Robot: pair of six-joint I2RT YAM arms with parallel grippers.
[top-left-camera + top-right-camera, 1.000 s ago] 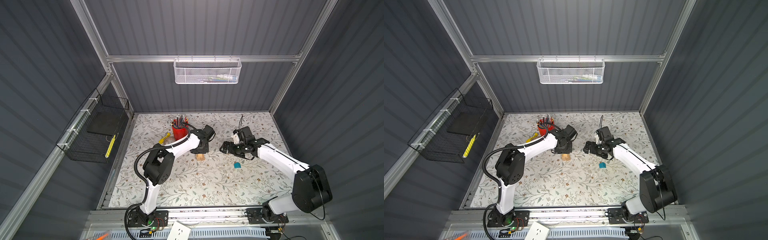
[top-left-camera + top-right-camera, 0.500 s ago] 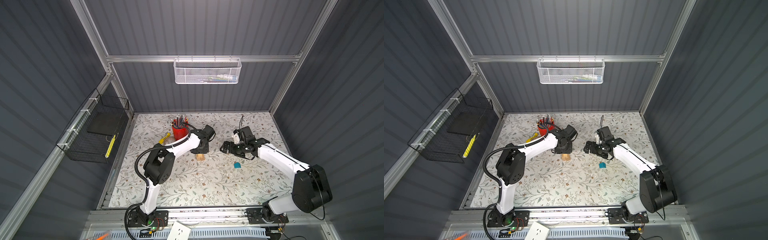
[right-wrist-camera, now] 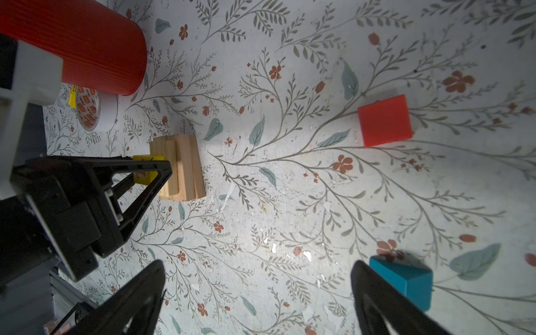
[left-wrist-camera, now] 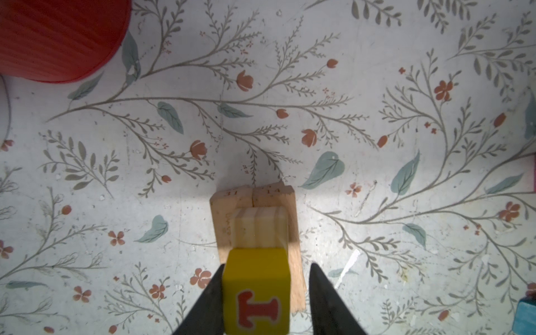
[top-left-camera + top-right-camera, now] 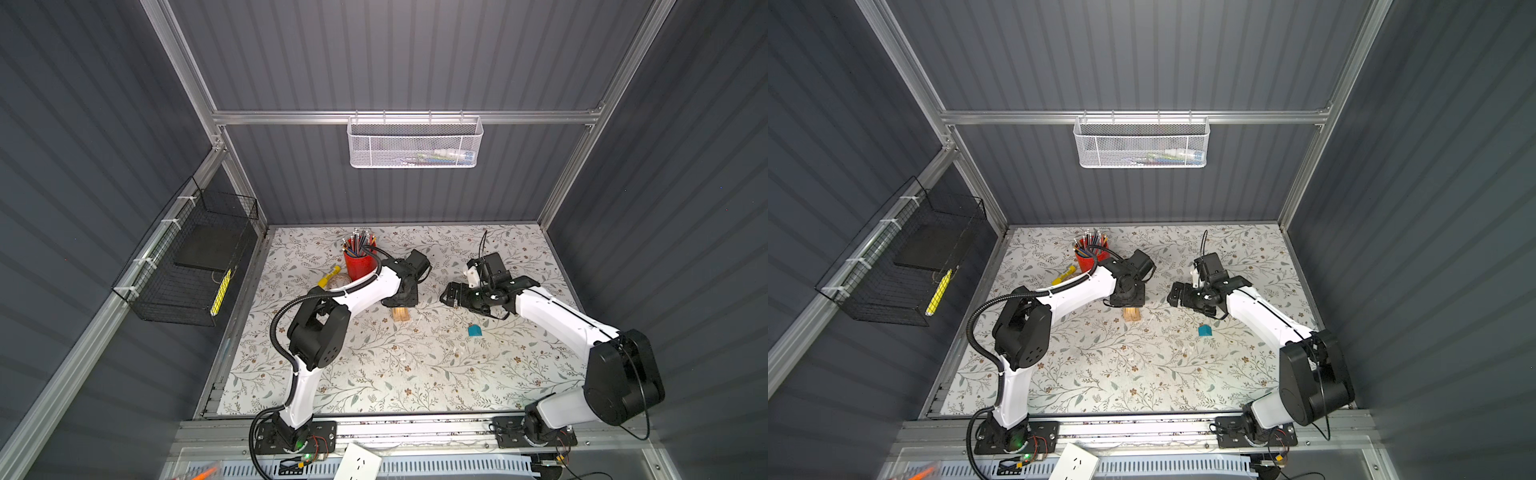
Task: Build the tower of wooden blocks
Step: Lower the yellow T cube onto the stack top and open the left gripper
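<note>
yellow block (image 4: 256,290) sits atop the plank stack (image 4: 259,226); left gripper (image 4: 266,268) straddles it, jaws slack, daylight on one side. right gripper (image 3: 258,264) gapes empty away from the stack, teal block (image 3: 406,281) just beside its finger.

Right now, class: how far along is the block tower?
Done: the planks are stacked, with the yellow block on top. In hand: the left gripper stands loosely around that block, one jaw clear of it. Left: the red block and teal block lie on the table; the right gripper is open, empty.
</note>
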